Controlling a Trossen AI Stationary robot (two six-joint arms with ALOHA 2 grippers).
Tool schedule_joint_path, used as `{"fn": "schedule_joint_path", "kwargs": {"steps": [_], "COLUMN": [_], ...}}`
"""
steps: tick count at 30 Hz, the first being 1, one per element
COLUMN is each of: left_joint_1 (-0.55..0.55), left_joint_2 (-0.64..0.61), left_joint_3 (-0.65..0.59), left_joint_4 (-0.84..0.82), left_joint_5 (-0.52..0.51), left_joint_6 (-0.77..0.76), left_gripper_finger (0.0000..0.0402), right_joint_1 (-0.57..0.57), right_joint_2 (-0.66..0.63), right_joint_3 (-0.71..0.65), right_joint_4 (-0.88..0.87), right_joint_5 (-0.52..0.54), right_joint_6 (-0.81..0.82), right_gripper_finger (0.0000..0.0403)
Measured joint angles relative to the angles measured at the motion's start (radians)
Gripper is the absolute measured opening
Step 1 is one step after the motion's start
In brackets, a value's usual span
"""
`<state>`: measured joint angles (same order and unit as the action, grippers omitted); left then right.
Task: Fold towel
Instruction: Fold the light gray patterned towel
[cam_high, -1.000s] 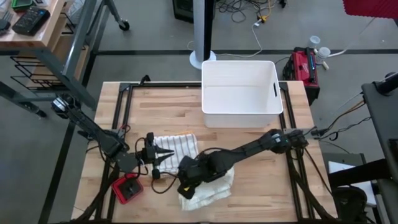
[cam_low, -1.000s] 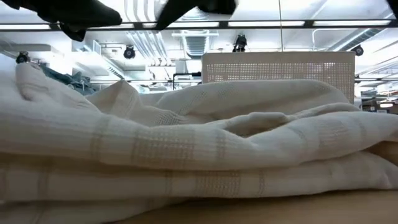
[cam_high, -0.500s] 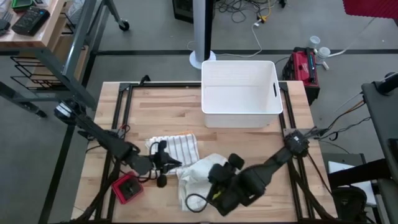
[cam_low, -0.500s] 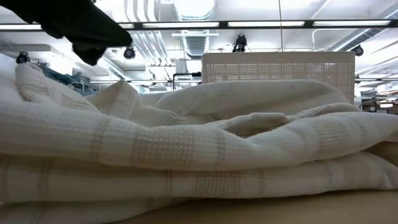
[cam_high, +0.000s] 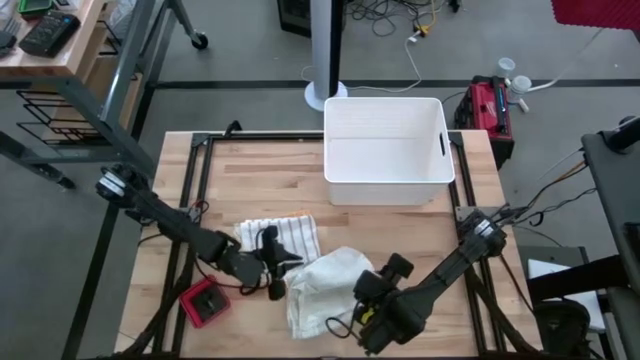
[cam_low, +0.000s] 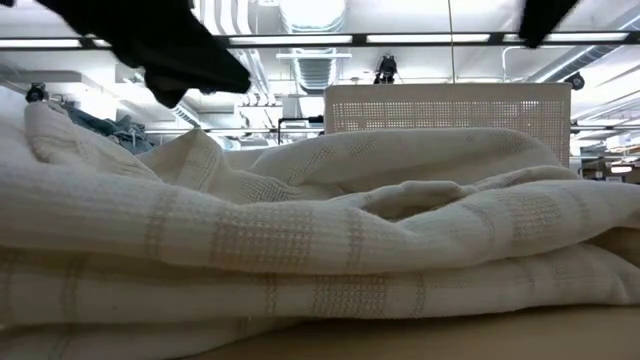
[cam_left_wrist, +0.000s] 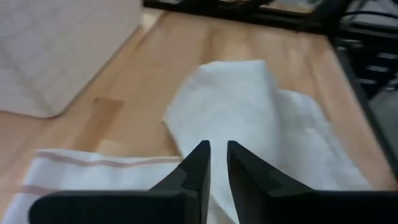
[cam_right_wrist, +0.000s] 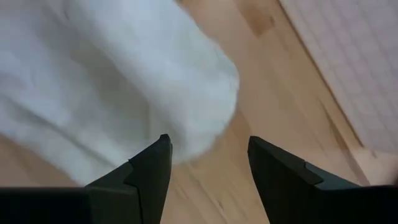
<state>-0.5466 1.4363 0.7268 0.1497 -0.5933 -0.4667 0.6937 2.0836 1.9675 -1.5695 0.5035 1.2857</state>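
I see the wooden surface (cam_high: 260, 170) from above, with both dark arms reaching over its front half. The largest thing on it is a white bin (cam_high: 386, 150), standing at the back edge, right of the middle. Next in size are two white towels, lying near the front edge around the middle; one flatter striped towel spreads toward the left and a bunched one lies just right of it. In the low view their folds fill about the lower two thirds of the frame.

The left claw (cam_high: 281, 262) hangs over the striped towel, its fingers (cam_left_wrist: 194, 165) drawn almost together with only a thin slit between them and no cloth caught there. The right claw (cam_high: 383, 283) sits just off the right side of the bunched towel, its fingers (cam_right_wrist: 149, 168) about half open and gripping nothing.

Smallest, a red device (cam_high: 205, 304) rests near the front left corner, apart from the towels.
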Motion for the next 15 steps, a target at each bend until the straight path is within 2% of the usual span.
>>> {"fn": "schedule_joint_path", "kwargs": {"steps": [3,5,11,15], "left_joint_1": [0.042,0.072,0.173,0.185], "left_joint_2": [-0.001,-0.001,0.032,0.079], "left_joint_3": [0.046,0.078,0.147,0.164], "left_joint_4": [-0.103,-0.167,-0.232,-0.217], "left_joint_5": [0.001,0.027,0.251,0.290], "left_joint_6": [-0.022,-0.025,-0.024,-0.023], "left_gripper_finger": [0.0049,0.0049,0.0042,0.0042], "right_joint_1": [0.019,0.038,0.092,0.094], "right_joint_2": [-0.075,-0.152,-0.339,-0.382], "right_joint_3": [-0.069,-0.109,-0.223,-0.282], "right_joint_4": [-0.002,-0.001,0.035,0.080], "right_joint_5": [-0.021,0.005,0.195,0.263], "right_joint_6": [0.014,0.036,0.101,0.058], "right_gripper_finger": [0.0203,0.0203,0.0205,0.0200]}}
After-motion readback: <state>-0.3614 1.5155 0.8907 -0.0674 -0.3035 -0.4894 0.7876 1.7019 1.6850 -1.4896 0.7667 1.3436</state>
